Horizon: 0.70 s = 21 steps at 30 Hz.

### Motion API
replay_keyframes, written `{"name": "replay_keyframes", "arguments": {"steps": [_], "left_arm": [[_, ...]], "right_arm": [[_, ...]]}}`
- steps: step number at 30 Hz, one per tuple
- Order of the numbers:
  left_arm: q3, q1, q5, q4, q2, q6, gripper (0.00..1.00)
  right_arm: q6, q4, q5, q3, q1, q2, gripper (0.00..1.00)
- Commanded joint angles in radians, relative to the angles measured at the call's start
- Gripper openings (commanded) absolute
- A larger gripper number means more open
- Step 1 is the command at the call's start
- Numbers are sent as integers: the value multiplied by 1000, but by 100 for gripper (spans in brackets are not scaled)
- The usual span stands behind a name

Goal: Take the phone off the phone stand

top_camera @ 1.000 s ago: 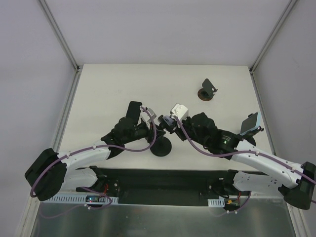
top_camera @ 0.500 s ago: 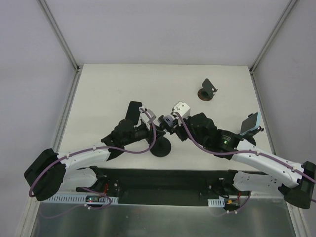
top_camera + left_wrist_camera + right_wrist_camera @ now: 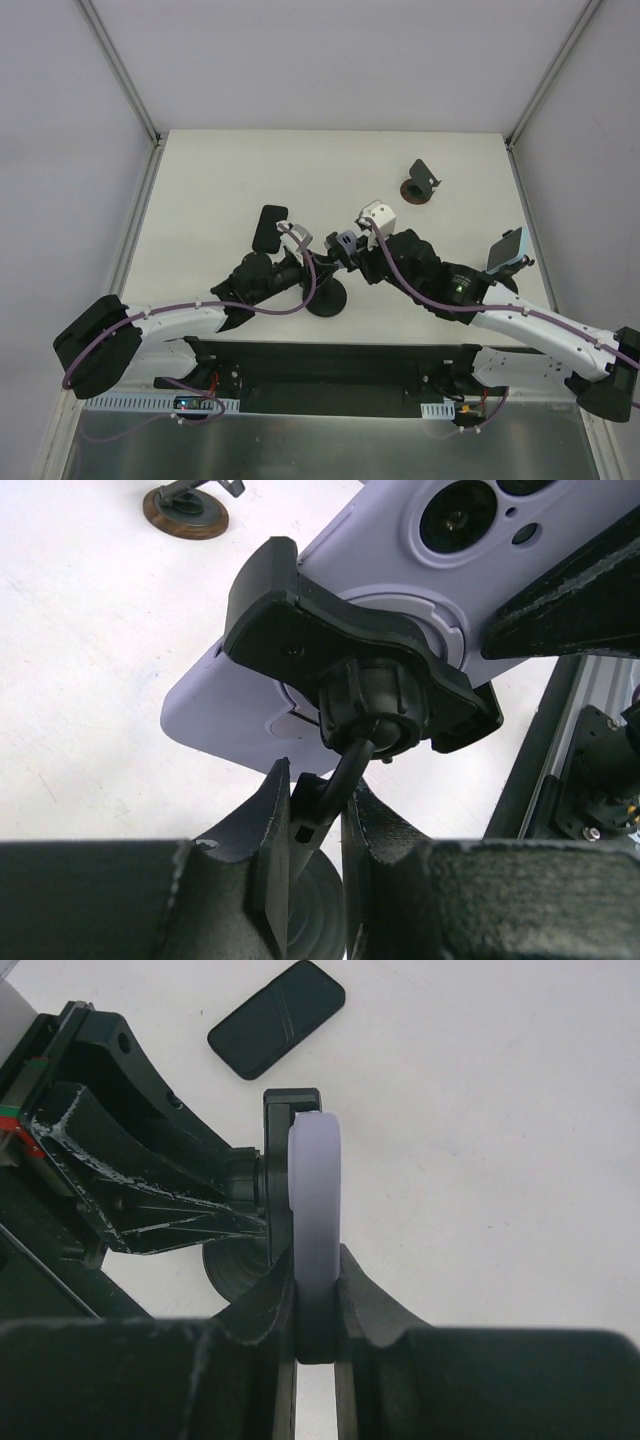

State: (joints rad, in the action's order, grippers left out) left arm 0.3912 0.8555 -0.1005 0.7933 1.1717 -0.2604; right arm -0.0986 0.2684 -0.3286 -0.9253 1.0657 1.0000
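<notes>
The lavender phone (image 3: 400, 570) sits in the black clamp (image 3: 350, 650) of the phone stand, above its round black base (image 3: 327, 300). My left gripper (image 3: 315, 805) is shut on the stand's thin stem, just below the clamp; in the top view it (image 3: 316, 273) is left of the stand. My right gripper (image 3: 317, 1305) is shut on the phone's edge, which shows edge-on (image 3: 315, 1190) in the right wrist view. In the top view the phone (image 3: 345, 242) is between the two grippers, with my right gripper (image 3: 352, 252) on it.
A black phone (image 3: 268, 228) lies flat on the table, left of the stand, also in the right wrist view (image 3: 277, 1018). A second stand with a brown base (image 3: 420, 183) is at the back right. Another phone (image 3: 505, 250) stands at the right edge.
Both grippers have turned slightly, and the stand's base has stayed in place. My left arm has drawn off the black phone on the table, which now shows in full.
</notes>
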Motion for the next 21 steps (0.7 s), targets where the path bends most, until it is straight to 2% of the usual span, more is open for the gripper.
{"name": "replay_keyframes", "arguments": {"steps": [1,7,12,21], "left_arm": [[-51,10,203,-74,49,-59,0],[-68,10,288,-81,52,-72,0],[-52,7,361,-163,60,-114,0],[-29,-10,389,-230,66,-137,0]], "right_arm": [[57,-29,-118,-72,-12,-66,1],[20,-35,-37,-83,-13,-109,1],[14,-9,42,-95,-15,-170,1],[-27,55,22,-116,-16,-227,1]]}}
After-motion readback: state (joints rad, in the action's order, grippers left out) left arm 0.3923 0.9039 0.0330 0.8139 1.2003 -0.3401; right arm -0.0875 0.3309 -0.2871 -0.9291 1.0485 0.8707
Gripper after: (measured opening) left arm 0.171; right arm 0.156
